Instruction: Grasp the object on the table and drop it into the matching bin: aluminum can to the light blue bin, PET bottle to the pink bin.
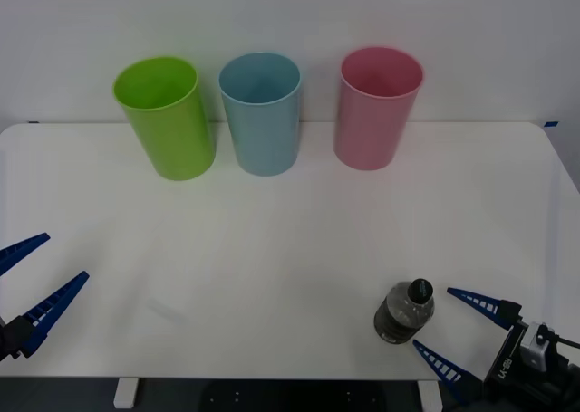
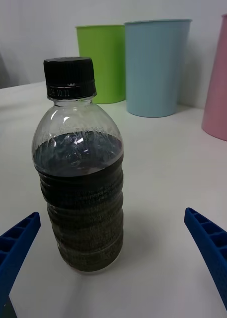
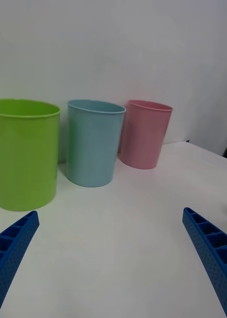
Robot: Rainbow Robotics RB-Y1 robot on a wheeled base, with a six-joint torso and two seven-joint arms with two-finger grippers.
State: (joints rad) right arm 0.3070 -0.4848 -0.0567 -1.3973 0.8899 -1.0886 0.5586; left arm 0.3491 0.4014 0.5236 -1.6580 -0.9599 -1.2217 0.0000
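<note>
White table point(image 1: 272, 240) carries the upright PET bottle point(image 1: 405, 311), probably just ahead of the wide-open, empty right gripper point(image 1: 451, 329). Left gripper point(image 1: 34, 281) waits far away, open and empty too.

A plain white wall point(image 1: 290, 14) rises behind, evenly and softly lit.

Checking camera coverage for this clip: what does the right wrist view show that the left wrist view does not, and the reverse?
Right wrist view alone: the PET bottle, upright on the table, black cap on, dark contents, standing between the open fingers of the right pincer, untouched.

Left wrist view alone: the open left pincer over bare tabletop, and the pink bin seen whole.

Both: the lime green bin, the light blue bin and the pink bin standing in a row in front of the wall.
</note>
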